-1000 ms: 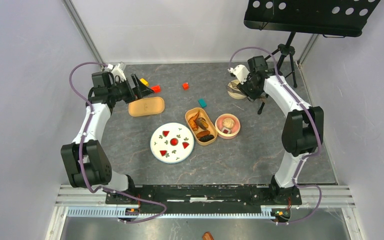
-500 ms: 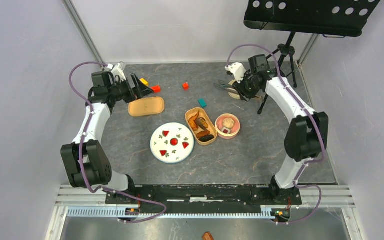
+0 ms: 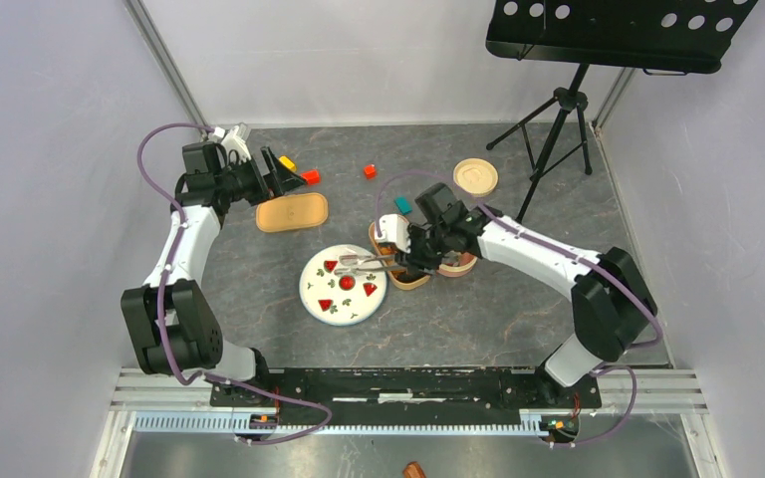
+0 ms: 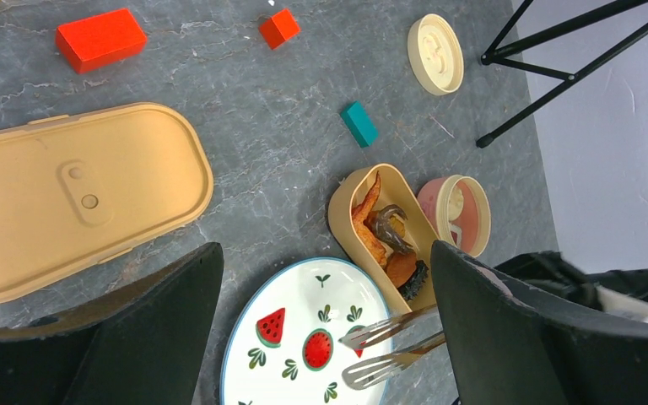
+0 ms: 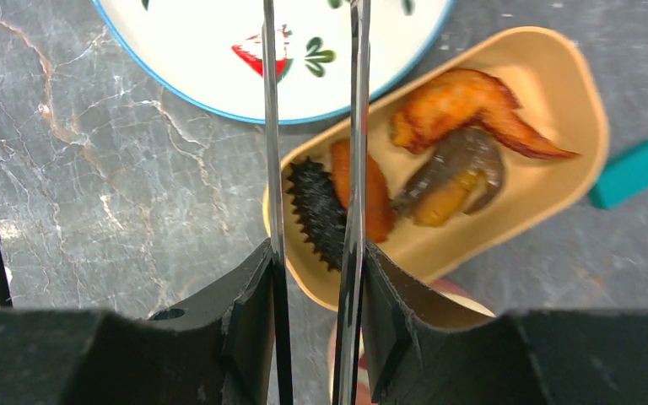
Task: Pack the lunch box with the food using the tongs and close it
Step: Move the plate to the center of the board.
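Your grey table (image 3: 259,329) holds a tan lid (image 4: 76,194) at the far left, near your left gripper (image 4: 325,253), whose jaws stand wide apart and empty. Mid-table, a white plate (image 3: 354,309) with red wedges (image 3: 347,282) sits just beside the open lunch box (image 5: 540,194) of fried pieces (image 5: 464,105). Your right gripper (image 5: 316,253) pinches the tongs (image 5: 356,126), their tips over the plate.

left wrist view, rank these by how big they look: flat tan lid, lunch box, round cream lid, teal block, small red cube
1. flat tan lid, also nearest the camera
2. lunch box
3. round cream lid
4. teal block and small red cube look about alike, so unranked
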{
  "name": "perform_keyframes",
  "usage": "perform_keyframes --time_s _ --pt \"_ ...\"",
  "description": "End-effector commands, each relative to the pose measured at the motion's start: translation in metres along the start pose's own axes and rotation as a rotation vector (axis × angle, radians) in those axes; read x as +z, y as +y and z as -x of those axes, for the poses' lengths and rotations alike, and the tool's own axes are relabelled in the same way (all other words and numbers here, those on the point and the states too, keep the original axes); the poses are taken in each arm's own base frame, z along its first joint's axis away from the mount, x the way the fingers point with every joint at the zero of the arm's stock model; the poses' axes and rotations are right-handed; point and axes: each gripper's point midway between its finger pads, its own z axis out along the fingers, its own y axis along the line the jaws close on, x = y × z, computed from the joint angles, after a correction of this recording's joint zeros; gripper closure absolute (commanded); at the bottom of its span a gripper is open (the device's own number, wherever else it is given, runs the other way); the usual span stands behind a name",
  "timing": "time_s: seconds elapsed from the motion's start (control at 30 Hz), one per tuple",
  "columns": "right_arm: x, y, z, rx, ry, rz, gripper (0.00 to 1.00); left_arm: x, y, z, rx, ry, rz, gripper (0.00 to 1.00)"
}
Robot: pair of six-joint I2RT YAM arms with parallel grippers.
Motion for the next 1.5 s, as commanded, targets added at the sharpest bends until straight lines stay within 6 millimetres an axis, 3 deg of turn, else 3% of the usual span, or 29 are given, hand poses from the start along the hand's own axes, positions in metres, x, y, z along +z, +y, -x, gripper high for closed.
perform_keyframes --time_s 0.0,0.33,0.53,0.7,1.03,1.47 --pt "0.020 -0.005 0.019 -0.051 -0.096 -0.054 0.57 -0.009 -0.010 0.003 0.036 -0.020 -0.002 0.02" --pt "0.071 0.016 0.022 -0.039 -0.113 -0.076 0.52 -0.017 -0.011 -0.010 0.041 0.000 0.014 0.02" --pt "0.087 0.025 0.016 0.027 -0.091 -0.073 0.46 -0.020 -0.013 -0.009 0.048 -0.002 0.016 0.02" --pt "0.093 0.036 0.008 0.047 -0.077 -0.055 0.36 -0.022 -0.013 -0.012 0.053 0.005 0.020 0.02" --pt "0.113 0.045 0.017 0.061 -0.077 -0.021 0.36 -0.030 -0.016 -0.015 0.073 0.017 0.040 0.02" --pt "0.154 0.035 0.020 0.082 -0.002 -0.022 0.44 -0.050 0.000 -0.010 0.048 -0.005 0.113 0.02"
